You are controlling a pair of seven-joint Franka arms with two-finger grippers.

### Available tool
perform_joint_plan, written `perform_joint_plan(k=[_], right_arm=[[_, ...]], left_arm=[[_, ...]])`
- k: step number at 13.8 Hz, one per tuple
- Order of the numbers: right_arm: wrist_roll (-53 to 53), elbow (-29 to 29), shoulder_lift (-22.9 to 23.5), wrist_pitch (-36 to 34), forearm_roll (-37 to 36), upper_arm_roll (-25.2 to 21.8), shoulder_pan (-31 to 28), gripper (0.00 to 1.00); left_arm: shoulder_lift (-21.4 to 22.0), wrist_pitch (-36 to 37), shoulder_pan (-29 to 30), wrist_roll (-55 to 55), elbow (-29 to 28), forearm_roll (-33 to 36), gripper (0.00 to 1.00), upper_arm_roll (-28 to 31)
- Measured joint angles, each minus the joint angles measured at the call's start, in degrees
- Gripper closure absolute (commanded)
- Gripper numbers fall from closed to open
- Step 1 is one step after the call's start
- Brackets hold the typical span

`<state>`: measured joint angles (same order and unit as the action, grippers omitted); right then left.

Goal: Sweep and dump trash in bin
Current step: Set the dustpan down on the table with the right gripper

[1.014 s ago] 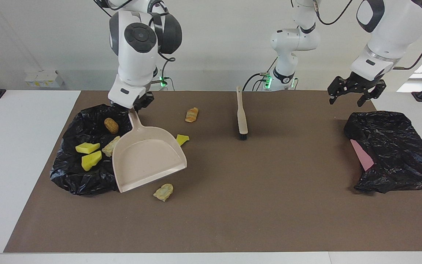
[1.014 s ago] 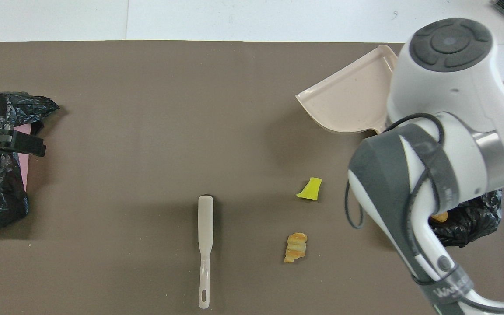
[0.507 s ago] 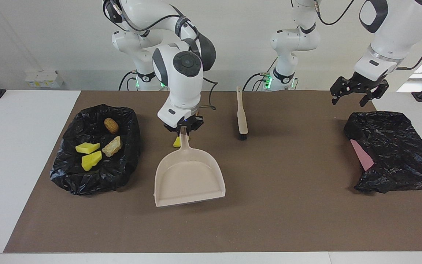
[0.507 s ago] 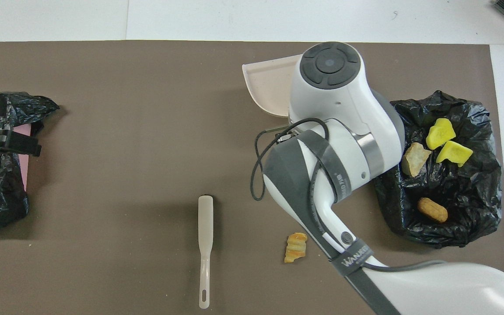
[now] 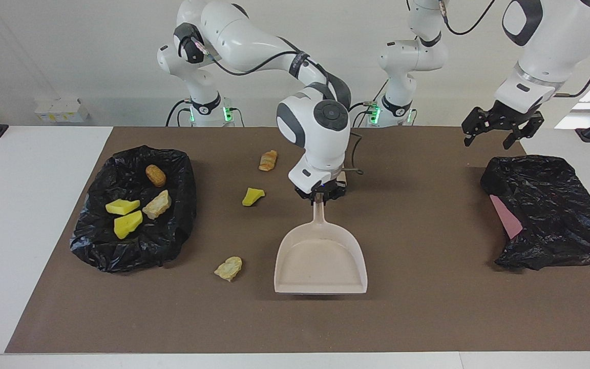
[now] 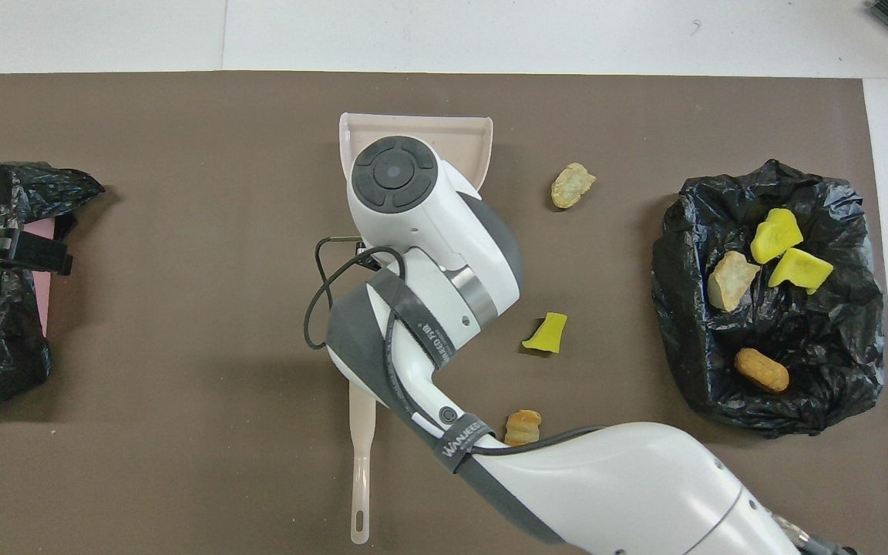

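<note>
While the right gripper (image 5: pixel 319 195) clamps the dustpan (image 5: pixel 320 261) handle at mid-table in the facing view, the left gripper (image 5: pixel 500 130), fingers apart, hangs over a black bag (image 5: pixel 546 210). In the overhead view, four trash scraps (image 6: pixel 752 270) lie in the bin (image 6: pixel 837 401); three (image 6: pixel 546 334) lie on the mat.

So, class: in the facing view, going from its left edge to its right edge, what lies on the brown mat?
Bin bag with scraps → tan scrap → yellow scrap → orange scrap → dustpan → crumpled black bag.
</note>
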<state>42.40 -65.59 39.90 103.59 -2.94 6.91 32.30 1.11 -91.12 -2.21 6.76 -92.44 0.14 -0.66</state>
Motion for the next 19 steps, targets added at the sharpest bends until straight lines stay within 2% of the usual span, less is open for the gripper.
perform_joint_plan(k=[6, 7, 8, 9, 12, 14, 16, 19], right_arm=[[2.5, 2.3, 5.9, 4.1, 0.3, 0.2, 4.2, 1.0], [2.5, 2.5, 6.3, 4.3, 0.3, 0.2, 4.5, 0.88], [2.5, 2.6, 6.6, 4.3, 0.3, 0.2, 4.7, 0.7], [2.5, 2.7, 6.6, 4.3, 0.3, 0.2, 4.7, 0.6], [2.5, 3.2, 6.4, 3.9, 0.4, 0.3, 5.0, 0.55], [2.5, 3.8, 5.0, 3.0, 2.2, 0.5, 5.1, 0.46], [2.6, 2.8, 0.8, 0.4, 3.6, 0.7, 5.3, 0.44], [6.5, -5.1, -7.6, -2.7, 4.2, 1.0, 8.0, 0.37]], left_arm=[[0.0, 0.0, 0.5, 2.2, 0.0, 0.0, 0.0, 0.2], [0.0, 0.0, 0.6, 2.4, 0.0, 0.0, 0.0, 0.2], [0.0, 0.0, 0.7, 2.4, 0.0, 0.0, 0.0, 0.2], [0.0, 0.0, 0.7, 2.4, -0.1, 0.0, 0.0, 0.2], [-0.1, -0.5, 0.7, 2.6, -0.3, 0.0, 0.0, -0.4], [-0.5, -1.9, 0.5, 2.7, -0.4, 0.0, 0.0, -0.8], [-1.4, -4.8, -0.8, 2.8, -0.8, 0.0, 0.0, -1.3], [-3.5, -10.0, -3.0, 2.8, -1.0, 0.0, 0.0, -1.5]])
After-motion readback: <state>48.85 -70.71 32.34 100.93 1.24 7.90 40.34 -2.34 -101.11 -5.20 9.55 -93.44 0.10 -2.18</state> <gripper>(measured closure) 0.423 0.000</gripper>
